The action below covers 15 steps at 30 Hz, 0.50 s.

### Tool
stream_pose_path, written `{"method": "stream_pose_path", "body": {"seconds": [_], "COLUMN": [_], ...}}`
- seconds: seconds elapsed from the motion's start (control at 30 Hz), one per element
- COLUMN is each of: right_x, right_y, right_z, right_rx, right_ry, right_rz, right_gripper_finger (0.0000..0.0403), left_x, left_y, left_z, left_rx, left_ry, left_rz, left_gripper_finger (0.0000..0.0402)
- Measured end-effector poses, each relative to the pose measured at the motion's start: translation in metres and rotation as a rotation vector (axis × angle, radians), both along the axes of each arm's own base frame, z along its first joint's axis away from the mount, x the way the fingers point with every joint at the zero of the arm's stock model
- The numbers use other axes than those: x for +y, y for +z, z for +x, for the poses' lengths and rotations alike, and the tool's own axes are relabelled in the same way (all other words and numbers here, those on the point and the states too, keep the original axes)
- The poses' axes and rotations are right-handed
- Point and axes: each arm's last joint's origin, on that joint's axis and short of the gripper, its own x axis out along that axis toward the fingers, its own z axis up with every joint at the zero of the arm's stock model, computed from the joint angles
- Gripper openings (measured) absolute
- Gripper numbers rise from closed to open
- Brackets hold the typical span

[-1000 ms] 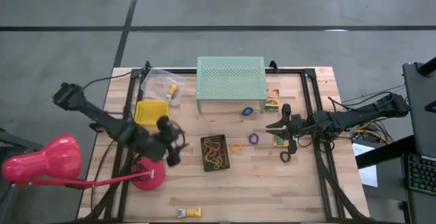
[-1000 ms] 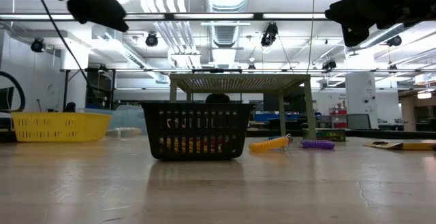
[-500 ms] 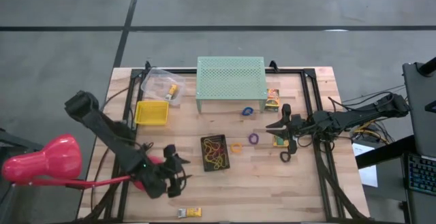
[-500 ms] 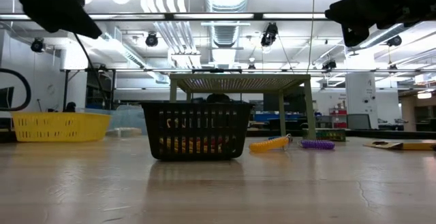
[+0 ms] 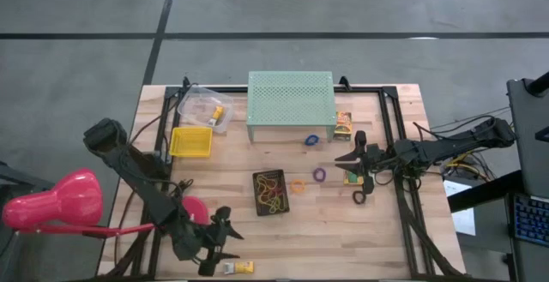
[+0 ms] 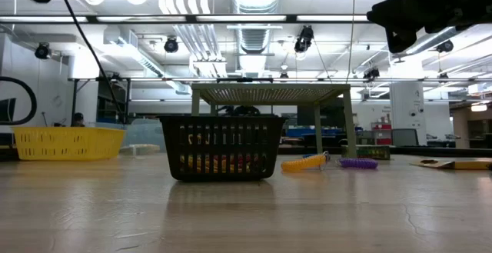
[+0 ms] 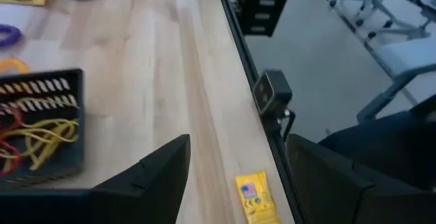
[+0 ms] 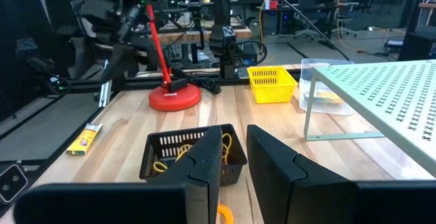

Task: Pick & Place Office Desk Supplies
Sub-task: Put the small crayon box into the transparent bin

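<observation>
While the high view shows the left end effector near the desk's front edge, fingers spread wide and empty, the left wrist view shows the small yellow printed packet lying flat on the wood between and just ahead of its fingers. In the high view the same packet sits just beside the fingertips, not touching.

Right end effector hangs over the right side of the desk, fingers at a narrow gap; I can't tell if anything is pinched. Right wrist view shows its two fingers close together. A yellow-orange printed box lies under it, a black ring roll just in front of it, a purple rubber band and an orange rubber band to its left.

Low view misses the left end effector; it shows the black mesh basket with coloured bands inside, and the mint-green perforated stand behind it. High view adds a blue ring by the stand, a yellow basket, a clear plastic tub and the pink desk lamp, whose red base is half hidden by the left arm.

Versus a second ago: left arm has swung from beside the yellow basket down to the front edge. Right arm unchanged.
</observation>
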Motion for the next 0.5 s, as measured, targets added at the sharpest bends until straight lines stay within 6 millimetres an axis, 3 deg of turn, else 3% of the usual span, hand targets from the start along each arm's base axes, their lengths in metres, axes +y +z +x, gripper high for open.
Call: {"method": "stream_pose_path", "body": {"seconds": [0.5], "right_x": [0.000], "right_y": [0.000], "right_z": [0.000], "right_rx": [0.004], "right_ry": [0.000], "right_rz": [-0.001], "right_gripper_finger": [0.0068], "left_x": [-0.024], "left_y": [-0.044], "left_z": [0.012], "left_rx": [0.137], "left_ry": [-0.021], "left_rz": [-0.072], "left_gripper_finger": [0.0230]}}
